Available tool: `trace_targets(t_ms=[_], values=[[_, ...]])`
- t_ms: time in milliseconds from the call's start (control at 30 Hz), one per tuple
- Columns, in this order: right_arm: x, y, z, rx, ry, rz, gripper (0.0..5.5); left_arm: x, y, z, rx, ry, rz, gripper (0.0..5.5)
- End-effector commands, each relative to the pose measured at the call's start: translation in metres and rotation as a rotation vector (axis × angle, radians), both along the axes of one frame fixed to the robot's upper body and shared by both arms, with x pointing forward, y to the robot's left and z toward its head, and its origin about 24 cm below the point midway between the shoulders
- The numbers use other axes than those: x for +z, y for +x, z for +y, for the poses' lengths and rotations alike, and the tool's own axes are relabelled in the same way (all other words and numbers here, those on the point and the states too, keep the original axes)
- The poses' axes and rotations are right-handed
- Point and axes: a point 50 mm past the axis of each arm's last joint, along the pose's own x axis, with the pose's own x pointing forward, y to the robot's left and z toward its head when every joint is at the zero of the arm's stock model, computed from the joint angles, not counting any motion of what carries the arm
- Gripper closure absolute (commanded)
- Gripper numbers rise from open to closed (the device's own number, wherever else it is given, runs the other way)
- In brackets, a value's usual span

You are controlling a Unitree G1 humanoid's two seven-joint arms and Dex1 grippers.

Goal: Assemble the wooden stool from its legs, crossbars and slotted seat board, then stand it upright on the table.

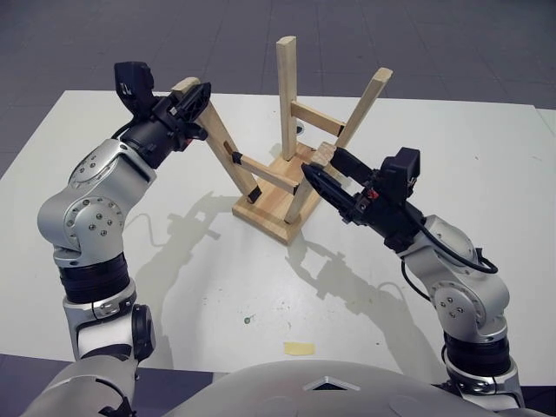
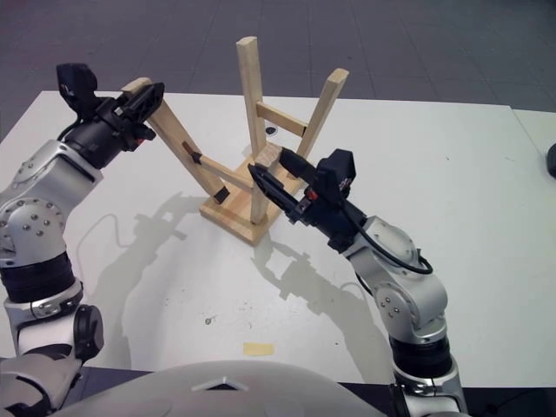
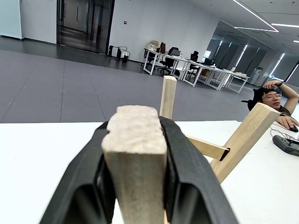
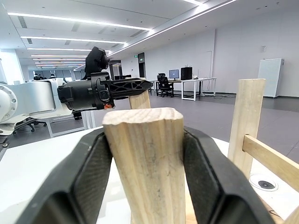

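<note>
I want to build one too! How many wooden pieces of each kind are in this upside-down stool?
legs: 4
crossbars: 2
seat board: 1
Total: 7 wooden pieces

Silver arms (image 1: 109, 169) with screw-studded round joints (image 1: 87, 221), black forearms and black fingers (image 3: 187, 177).
</note>
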Motion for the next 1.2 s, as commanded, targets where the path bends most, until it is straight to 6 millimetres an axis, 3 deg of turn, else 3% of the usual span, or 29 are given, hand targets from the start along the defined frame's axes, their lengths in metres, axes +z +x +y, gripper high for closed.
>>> trace_targets(t_ms=[33,267,467,667,867,900,1200], values=[[-0.02,0.001,-0.002,-0.037,-0.051,0.103,3.3,-0.023,-0.003,0.008,0.049,0.146,0.072,4.46],[-0.022,-0.001,0.002,-0.04,-0.053,0.103,3.31,-0.024,-0.007,0.007,0.028,0.166,0.068,4.46],[-0.023,0.0,0.004,-0.041,-0.13,0.101,3.31,-0.024,-0.007,-0.012,-0.029,0.153,0.053,4.46],[-0.017,0.005,0.006,-0.052,-0.207,0.09,3.38,-0.027,-0.013,-0.029,-0.159,0.272,0.032,4.46],[-0.005,0.01,0.007,-0.071,-0.103,0.096,3.38,-0.064,-0.018,-0.017,-0.103,0.326,0.143,4.43],[-0.003,0.01,0.006,-0.069,-0.074,0.095,3.02,-0.068,-0.018,-0.014,-0.086,0.337,0.152,4.42],[0.012,0.019,-0.001,-0.119,0.055,0.08,1.67,-0.073,-0.018,-0.011,-0.037,0.336,0.145,4.37]])
